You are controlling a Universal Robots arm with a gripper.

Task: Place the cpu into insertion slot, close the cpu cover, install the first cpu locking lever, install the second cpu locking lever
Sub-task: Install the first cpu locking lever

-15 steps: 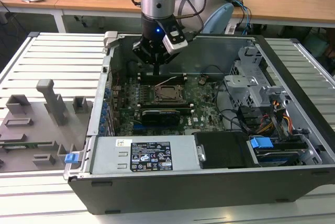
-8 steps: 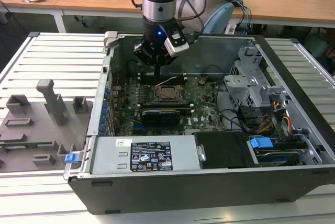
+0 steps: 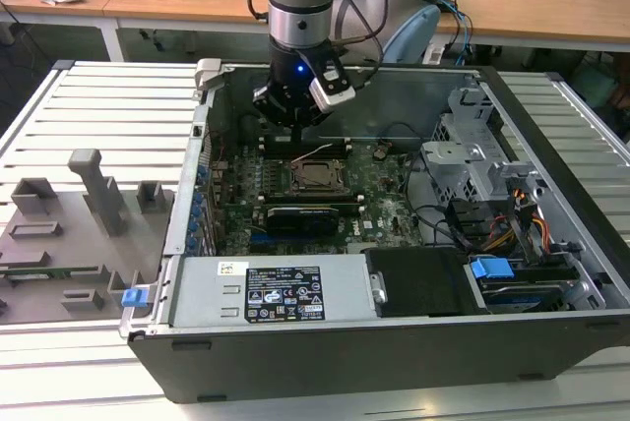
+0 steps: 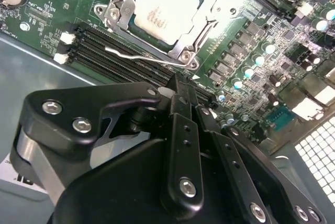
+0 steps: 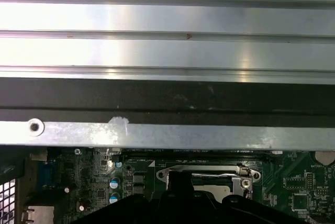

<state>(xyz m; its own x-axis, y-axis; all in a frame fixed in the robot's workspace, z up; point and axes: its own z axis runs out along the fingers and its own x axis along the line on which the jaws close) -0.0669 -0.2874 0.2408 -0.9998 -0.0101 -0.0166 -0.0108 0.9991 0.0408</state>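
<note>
Tool [image 4: 178,84] hangs over the green board [image 4: 42,14] inside the open grey metal computer case [image 3: 394,357], its black fingers brought together at the tips with nothing visible between them; in the exterior view it sits above the board, short of touching anything.

Just past the fingertips, in the second wrist view, lie long black memory slots [image 4: 120,66]; beyond those comes the square black insertion slot with its metal rim [image 4: 118,13]; the small flat square cpu with a pale silver-grey metal face [image 4: 166,8] is seated in it; the thin silver-grey metal cpu cover [image 4: 208,21] appears to lie flat, framing the chip through its window.

What matters most is the bent silver wire locking lever [image 4: 133,55]; it stands out from the socket corner nearest the tool, its long axis slanting across the memory slots and crosswise to the line of the fingers; its kinked end is the part closest to the tips, apart from them; whether it is hooked down I cannot tell.
</note>
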